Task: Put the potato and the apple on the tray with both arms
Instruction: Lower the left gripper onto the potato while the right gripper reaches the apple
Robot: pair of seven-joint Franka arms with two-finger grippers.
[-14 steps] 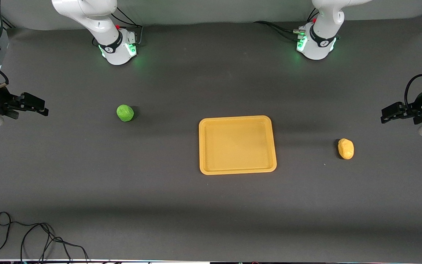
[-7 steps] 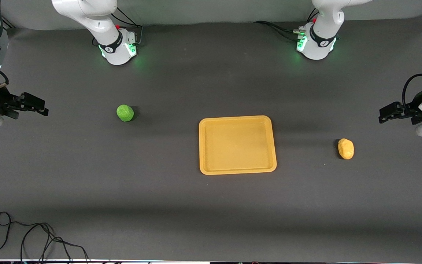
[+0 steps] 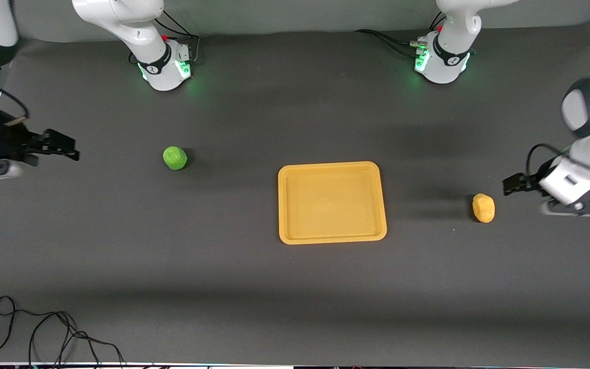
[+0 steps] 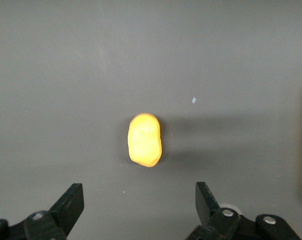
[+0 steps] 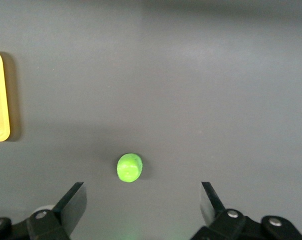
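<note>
1. While both arms reach in from the ends, the table (image 3: 295, 297) lies flat under a dark grey cover and carries the tray, the apple and the potato, all well apart from one another.
2. Two other white arms stand with their bases along the edge farthest from the front camera; both show green lights at the base.
3. Near the middle of the table sits the tray (image 3: 332, 237), a flat yellow-orange rectangle with rounded corners and a low rim, and nothing lies in it.
4. At the left arm's end, the left tool (image 3: 512, 185) hangs in the air over bare table just beside the potato, and the left wrist view shows its fingers (image 4: 70, 202) spread wide with nothing between them.
5. At the right arm's end, the right tool (image 3: 62, 144) hangs over bare table well apart from the apple, its fingers (image 5: 73, 200) likewise spread and holding nothing.
6. A loose black cable (image 3: 44, 333) curls on the table at the corner nearest the front camera, toward the right arm's end.
7. Between the tray and the right tool, the apple (image 3: 174, 158) rests on the table, small, green and slightly bumpy, a little farther from the front camera than the tray's middle.
8. Between the tray and the left tool, the potato (image 3: 483, 207) rests on the table, a smooth yellow-orange oval, level with the tray.
</note>
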